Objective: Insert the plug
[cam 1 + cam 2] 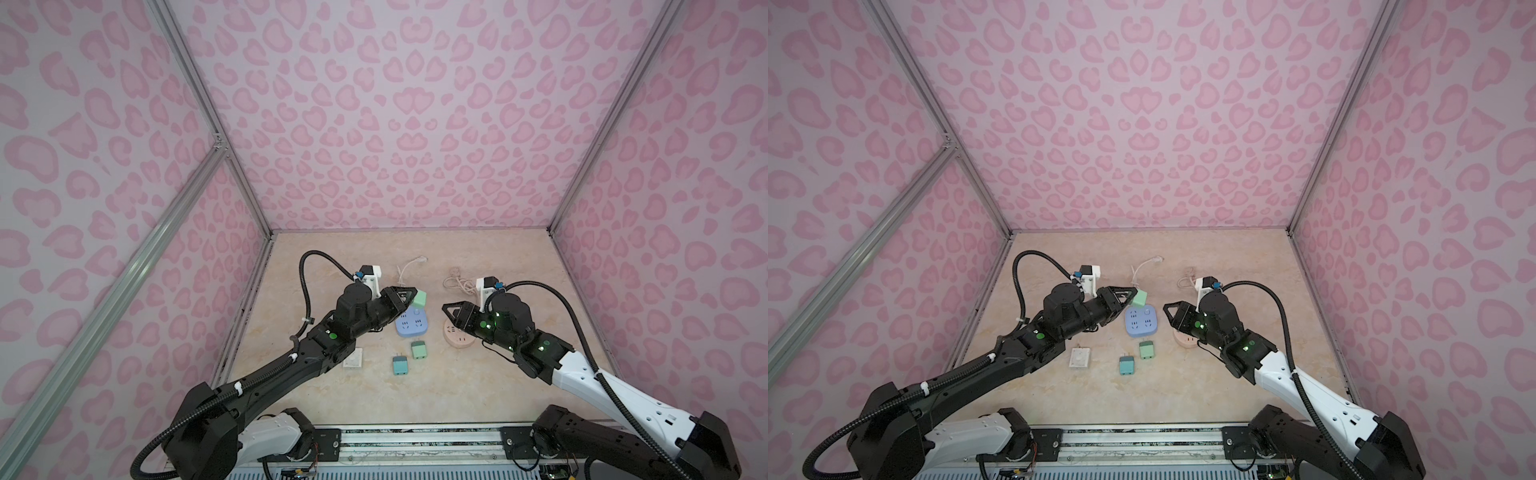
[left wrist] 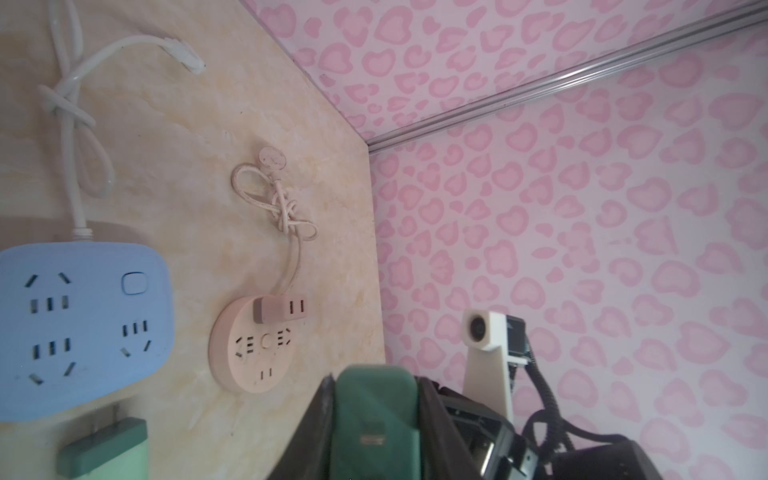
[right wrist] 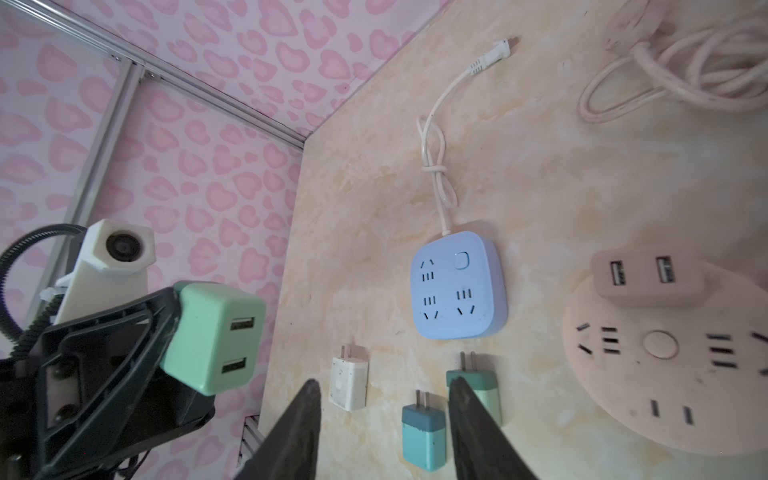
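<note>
The left tool (image 1: 412, 297) is pinching the green USB charger plug (image 1: 420, 298) and holds it in the air, clear of the desk (image 1: 478, 386). In both top views the plug hangs over the far edge of the blue power strip (image 1: 409, 325), which lies near the middle of the desk. The right tool (image 3: 383, 386) is spread with nothing between its jaws. It hovers over the pink round power strip (image 1: 455, 338), just right of the middle of the desk.

The step in hand looks like the carry and line-up: the plug is lifted but not yet seated. The next move probably calls for turning the plug so that its prongs face down, setting them over one two-slot opening of the blue strip, and pressing straight in. The right tool may need to steady the strip.

The plug's prongs show in no view. The right wrist view gives only the face with the two USB ports, so I cannot tell which way the prongs point. In the left wrist view the plug is a dark, blurred block at the frame's edge. Which strip is meant is not certain either. The pink one already carries a pink USB adapter (image 2: 280, 309).

Three loose chargers lie on the near side of the blue strip: a white charger (image 1: 1079, 357), a teal charger (image 1: 400, 365) and a green-and-teal charger (image 1: 419, 350). In a top view the left arm partly covers the white one.
</note>
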You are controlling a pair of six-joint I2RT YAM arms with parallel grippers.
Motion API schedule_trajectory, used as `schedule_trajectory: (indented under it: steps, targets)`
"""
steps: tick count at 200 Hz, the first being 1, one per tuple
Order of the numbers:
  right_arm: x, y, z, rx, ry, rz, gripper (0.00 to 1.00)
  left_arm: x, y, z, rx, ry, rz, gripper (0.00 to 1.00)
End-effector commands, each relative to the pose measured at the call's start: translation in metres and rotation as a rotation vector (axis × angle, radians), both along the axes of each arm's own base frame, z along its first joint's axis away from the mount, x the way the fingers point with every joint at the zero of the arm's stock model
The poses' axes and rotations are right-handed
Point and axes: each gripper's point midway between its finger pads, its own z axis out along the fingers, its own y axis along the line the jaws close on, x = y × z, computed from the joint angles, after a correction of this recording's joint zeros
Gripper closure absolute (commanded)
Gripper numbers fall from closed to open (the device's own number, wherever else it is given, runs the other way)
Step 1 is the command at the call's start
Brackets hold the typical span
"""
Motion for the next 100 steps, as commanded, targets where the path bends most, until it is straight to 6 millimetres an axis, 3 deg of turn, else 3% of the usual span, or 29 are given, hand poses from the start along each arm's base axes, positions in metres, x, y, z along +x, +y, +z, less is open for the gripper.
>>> schedule_trajectory:
  steps: [1,66,100]
  targets:
    - [0.008,0.018,0.048,0.254,-0.095,0.040,0.52,0.007,-0.004,0.038,-0.202,-0.024,0.029,0.98]
    - [0.012,0.020,0.077,0.414,-0.170,0.026,0.45,0.007,-0.010,0.043,-0.275,-0.009,0.007,0.98]
    - [0.013,0.026,0.085,0.467,-0.181,0.049,0.53,0.008,-0.016,0.045,-0.287,-0.012,-0.014,0.98]
